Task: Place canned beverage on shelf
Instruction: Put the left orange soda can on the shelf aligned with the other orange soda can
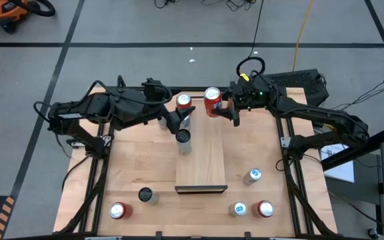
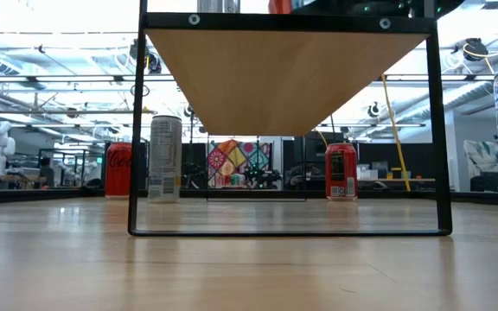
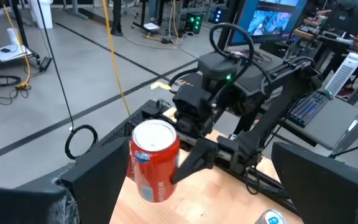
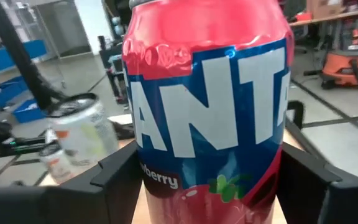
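With the right gripper (image 1: 223,107) clenched on the red Fanta can (image 1: 213,101) above the shelf's (image 1: 205,157) far end and the left gripper (image 1: 179,117) released nearby, a careless set-down could topple the neighbouring cans (image 1: 183,102).

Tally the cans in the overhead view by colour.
Red cans: 4
Blue-and-white cans: 2
Silver can: 1
Dark-topped cans: 2
Total: 9

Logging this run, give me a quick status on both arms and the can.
Right tool shut on Fanta can, at far end of shelf. Left tool open, empty, beside it. Two cans stand nearby, crowding that end.
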